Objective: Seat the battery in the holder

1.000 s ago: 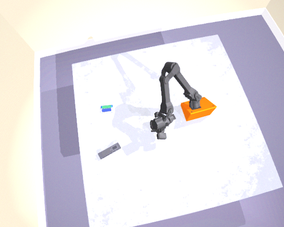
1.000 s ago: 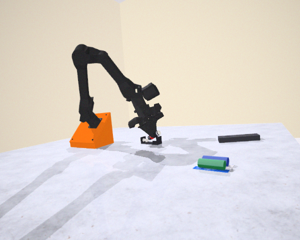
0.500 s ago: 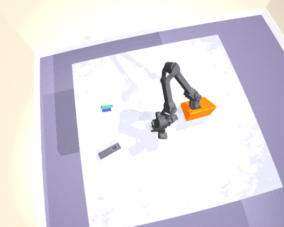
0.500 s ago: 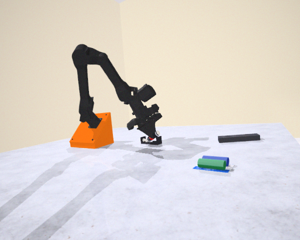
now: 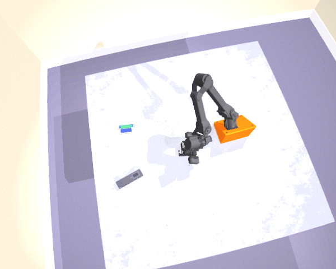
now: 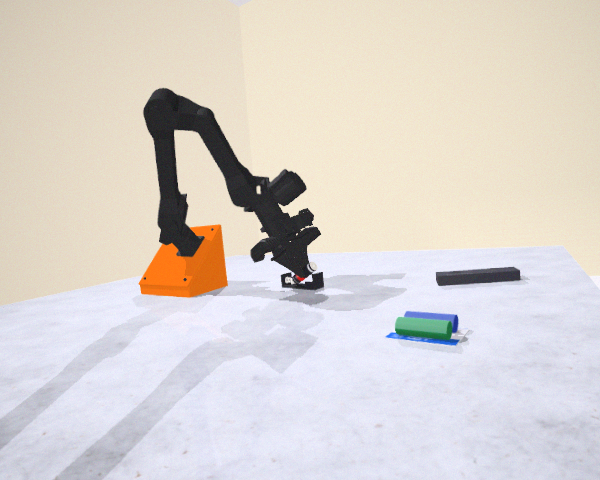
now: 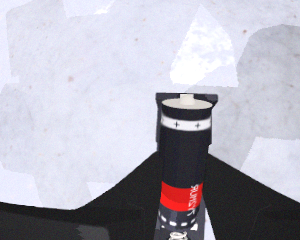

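My gripper [image 6: 301, 276] [image 7: 180, 160] is shut on the battery. The battery [image 7: 185, 160] [image 6: 311, 267] is black with a red band and a white band marked with plus signs. It is tilted, its terminal end raised and pointing away from the arm, its flat end low near the spring. The black holder [image 6: 318, 282] [image 7: 213, 120] stands on the table below it, and the battery lines up with its length in the wrist view. The spring [image 7: 178, 235] shows at the bottom of the wrist view. Whether the flat end touches the spring I cannot tell.
A green cylinder [image 5: 126, 126] [image 6: 423, 328] and a blue cylinder [image 5: 126, 130] [image 6: 432, 318] lie side by side on a small flat piece. A dark grey bar [image 5: 127, 180] [image 6: 477, 276] lies farther along the table. The orange base [image 5: 237, 133] [image 6: 207, 263] carries the arm.
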Controlling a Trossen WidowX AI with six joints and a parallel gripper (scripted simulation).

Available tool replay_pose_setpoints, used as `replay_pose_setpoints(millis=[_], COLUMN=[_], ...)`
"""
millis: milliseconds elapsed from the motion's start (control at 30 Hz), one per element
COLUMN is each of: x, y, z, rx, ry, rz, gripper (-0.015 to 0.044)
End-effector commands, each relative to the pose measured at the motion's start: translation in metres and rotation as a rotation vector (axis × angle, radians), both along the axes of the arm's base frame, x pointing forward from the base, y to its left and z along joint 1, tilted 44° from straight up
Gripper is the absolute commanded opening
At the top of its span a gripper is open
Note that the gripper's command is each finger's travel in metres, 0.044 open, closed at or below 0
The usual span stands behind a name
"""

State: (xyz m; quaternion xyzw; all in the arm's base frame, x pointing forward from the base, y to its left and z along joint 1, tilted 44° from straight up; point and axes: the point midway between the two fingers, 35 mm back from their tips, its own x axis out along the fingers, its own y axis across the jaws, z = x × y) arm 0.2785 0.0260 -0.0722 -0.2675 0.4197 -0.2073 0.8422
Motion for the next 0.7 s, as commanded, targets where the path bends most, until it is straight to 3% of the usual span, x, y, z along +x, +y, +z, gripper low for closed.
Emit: replay_pose_setpoints(millis=[0,667], x=[-0.006,-0.020], y=[-0.002,-0.002], z=[-0.002,-0.005], rx=[-0.003,0.007], ry=[0.006,0.011], rz=[0.005,0.010], gripper=[0.0073,0.0073])
